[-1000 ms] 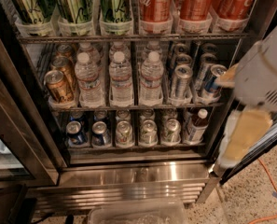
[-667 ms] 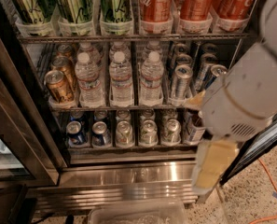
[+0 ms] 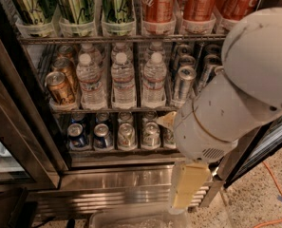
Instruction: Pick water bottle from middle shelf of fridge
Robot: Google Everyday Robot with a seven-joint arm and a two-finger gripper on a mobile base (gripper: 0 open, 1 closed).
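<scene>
Three clear ribbed water bottles with white caps stand in front lanes of the middle shelf (image 3: 113,110) of the fridge (image 3: 32,109): left (image 3: 90,82), middle (image 3: 123,80), right (image 3: 154,79). More bottles stand behind them. My big white arm (image 3: 230,108) fills the right side and hides that end of the shelves. My gripper (image 3: 188,190) shows as a pale yellow end piece hanging below the arm, in front of the fridge's steel base, lower than and right of the bottles. It holds nothing that I can see.
Gold cans (image 3: 60,87) stand left of the bottles, silver cans (image 3: 183,82) right. Tall green cans (image 3: 76,4) and red cans (image 3: 157,1) fill the rack above, short cans (image 3: 126,136) the one below. A clear bin (image 3: 136,220) and an orange cable (image 3: 273,194) lie on the floor.
My arm has swung left and down across the right of the view, now covering the right-hand cans of the middle and lower racks. The bottles have not moved.
</scene>
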